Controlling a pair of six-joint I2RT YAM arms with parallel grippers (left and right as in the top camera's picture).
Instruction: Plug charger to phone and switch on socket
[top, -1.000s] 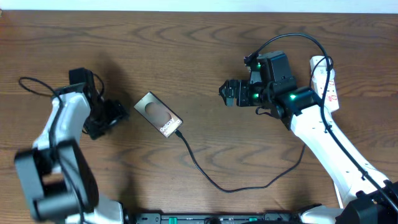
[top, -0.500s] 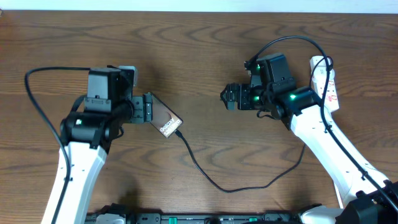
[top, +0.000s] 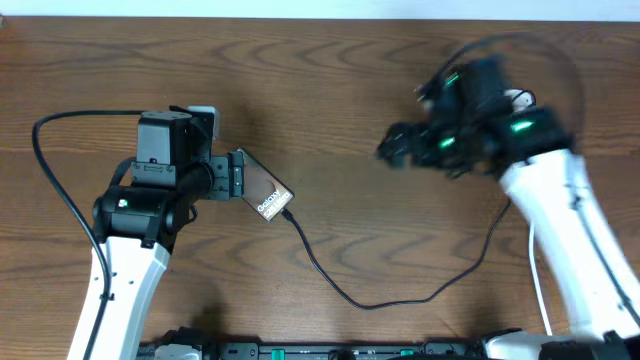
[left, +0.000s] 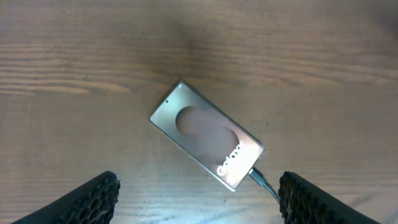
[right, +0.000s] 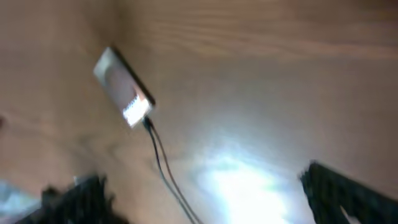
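The phone (top: 262, 190) lies screen-up and slanted on the wooden table, also in the left wrist view (left: 205, 134) and the blurred right wrist view (right: 121, 87). The charger (top: 370, 303), a thin black cable, has its plug tip (left: 255, 176) at the phone's lower right end and loops right under the right arm. My left gripper (top: 237, 175) hovers over the phone's left end, open (left: 199, 190), with nothing between its fingers. My right gripper (top: 396, 150) is blurred by motion, open (right: 208, 196) and empty, right of the phone. The socket is almost wholly hidden behind the right arm.
Bare wooden table (top: 330, 90) surrounds the phone. The left arm's own black cable (top: 60, 120) arcs over the table's left side. The table's far edge runs along the top of the overhead view.
The left arm swung in from the left to stand over the phone, then held still. The right arm has just moved to the right and is blurred. Both grippers stayed open.
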